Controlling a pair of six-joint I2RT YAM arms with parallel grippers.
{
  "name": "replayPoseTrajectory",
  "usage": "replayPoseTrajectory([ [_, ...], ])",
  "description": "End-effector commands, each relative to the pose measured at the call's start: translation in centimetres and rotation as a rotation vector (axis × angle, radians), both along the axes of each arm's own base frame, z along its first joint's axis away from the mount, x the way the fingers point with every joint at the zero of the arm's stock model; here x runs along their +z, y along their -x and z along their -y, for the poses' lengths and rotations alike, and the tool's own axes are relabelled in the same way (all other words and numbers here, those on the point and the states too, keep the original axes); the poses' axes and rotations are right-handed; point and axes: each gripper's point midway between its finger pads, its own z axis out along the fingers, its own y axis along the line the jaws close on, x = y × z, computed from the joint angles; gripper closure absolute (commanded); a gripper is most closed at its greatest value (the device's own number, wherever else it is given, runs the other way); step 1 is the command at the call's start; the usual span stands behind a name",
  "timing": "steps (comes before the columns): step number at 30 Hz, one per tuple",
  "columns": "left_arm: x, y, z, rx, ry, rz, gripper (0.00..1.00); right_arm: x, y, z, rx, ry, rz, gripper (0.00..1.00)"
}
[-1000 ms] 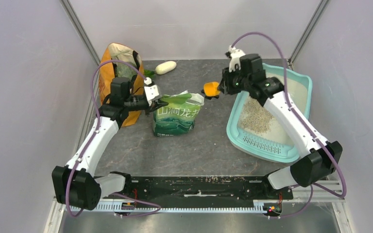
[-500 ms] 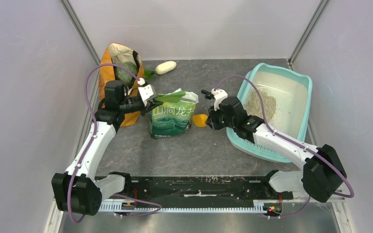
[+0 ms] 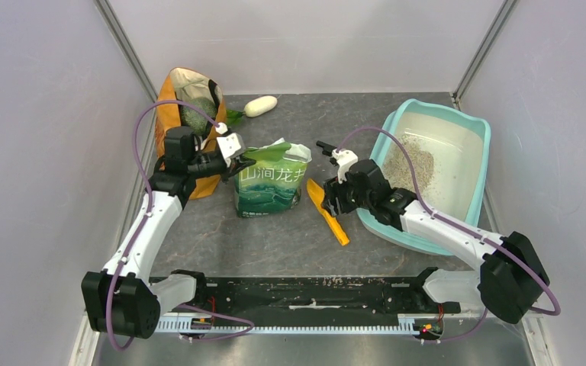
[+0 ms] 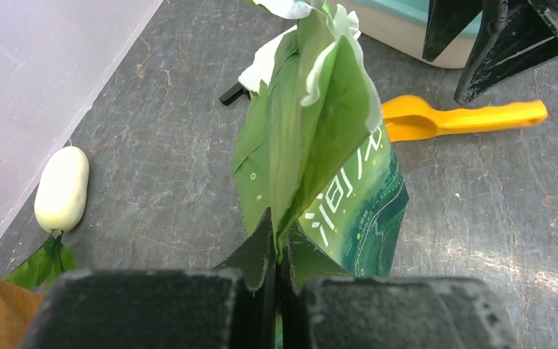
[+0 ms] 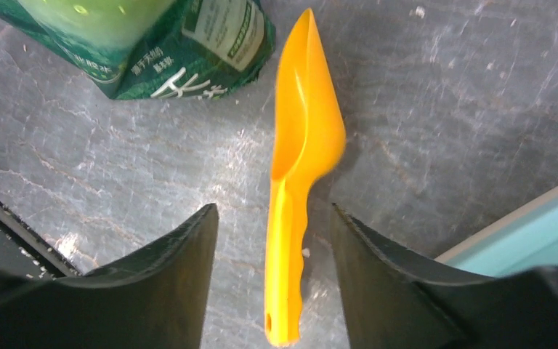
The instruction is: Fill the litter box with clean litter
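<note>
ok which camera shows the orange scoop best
The right wrist view: the whole scoop, bowl tip to handle end, lies flat on the table, large and unblocked. The top view has it whole but small, between the green bag and the litter box. In the left wrist view the bag hides part of its bowl.

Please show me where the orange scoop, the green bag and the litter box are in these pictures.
orange scoop (image 5: pixel 305 123): right wrist view, on its bowl.
green bag (image 3: pixel 268 187): top view, on its printed front.
litter box (image 3: pixel 458 164): top view, on its bare inner floor.
</note>
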Motion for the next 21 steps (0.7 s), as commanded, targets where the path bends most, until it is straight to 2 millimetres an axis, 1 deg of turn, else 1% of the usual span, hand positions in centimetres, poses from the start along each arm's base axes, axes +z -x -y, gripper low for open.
replayPoseTrajectory([
  [1,2.9,0.1,0.1,-0.029,0.018,0.123,0.98,1.8,0.9,-0.5,0.034,-0.048,0.001,0.22],
  [2,2.8,0.3,0.2,-0.042,0.014,0.122,0.98,2.6,1.2,-1.1,0.083,-0.077,0.007,0.2],
  [4,2.8,1.0,0.3,-0.074,0.007,0.121,0.98,5.1,1.2,-2.2,0.172,-0.134,0.063,0.15],
  [5,2.8,1.5,0.4,-0.09,0.003,0.118,0.98,6.7,1.0,-2.8,0.224,-0.167,0.115,0.13],
  [7,3.1,2.0,0.5,-0.11,0.006,0.12,0.98,9.2,-0.1,-3.5,0.296,-0.194,0.235,0.07],
  [10,3.2,2.9,0.7,-0.147,0.005,0.122,0.98,11.5,-1.8,-4.5,0.398,-0.201,0.35,0.06],
  [12,2.8,3.6,0.6,-0.17,-0.019,0.128,0.98,12.3,-3.3,-4.7,0.43,-0.22,0.35,0.08],
  [13,2.7,3.8,0.6,-0.178,-0.029,0.13,0.98,13.2,-4.2,-4.7,0.438,-0.241,0.353,0.09],
  [16,2.2,4.6,0.5,-0.214,-0.063,0.14,0.98,14.7,-6.3,-4.4,0.447,-0.271,0.343,0.1],
  [17,2.3,4.8,0.5,-0.223,-0.068,0.15,0.98,15.2,-6.6,-4.5,0.465,-0.285,0.338,0.11],
  [19,2.2,5.1,0.5,-0.236,-0.076,0.16,0.98,15.1,-6.8,-4.8,0.509,-0.299,0.309,0.12],
  [21,2.3,5.2,0.5,-0.244,-0.074,0.161,0.98,15.4,-6.4,-5.6,0.583,-0.325,0.265,0.14],
])
